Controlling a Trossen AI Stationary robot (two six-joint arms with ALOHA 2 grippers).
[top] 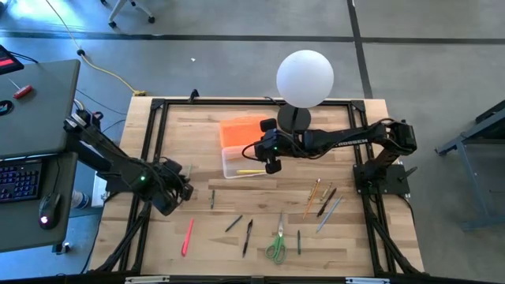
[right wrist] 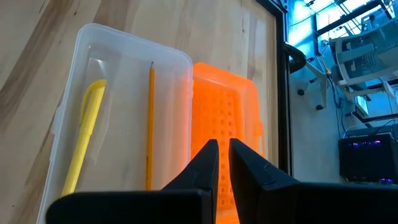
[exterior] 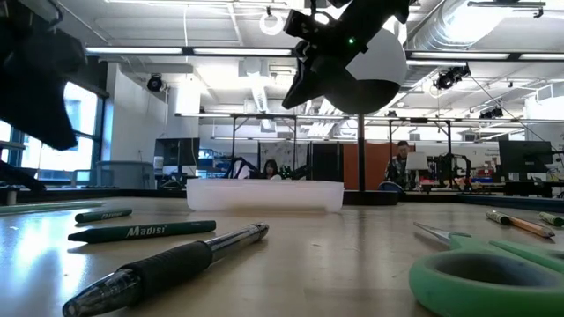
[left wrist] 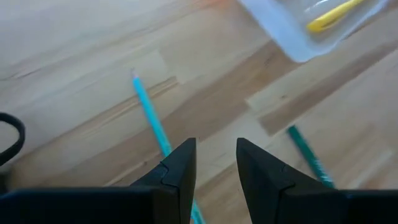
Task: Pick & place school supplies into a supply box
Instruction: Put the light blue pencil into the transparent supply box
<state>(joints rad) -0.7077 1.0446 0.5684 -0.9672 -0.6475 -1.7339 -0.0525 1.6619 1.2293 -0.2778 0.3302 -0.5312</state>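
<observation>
Floor: grey concrete around the wooden worktop (top: 260,189).
Desk (top: 35,102): left of the worktop, with keyboard (top: 17,180) and mouse (top: 49,208).
Ceiling: exposed ducts, strip lights.
People: seated behind the worktop.

left end effector (top: 183,192): parted, low | right end effector (top: 272,166): nearly closed, raised

Both arms matte black, jointed — right arm (top: 339,140) carries white lettering; left arm (top: 118,166) shows a green indicator light.
</observation>
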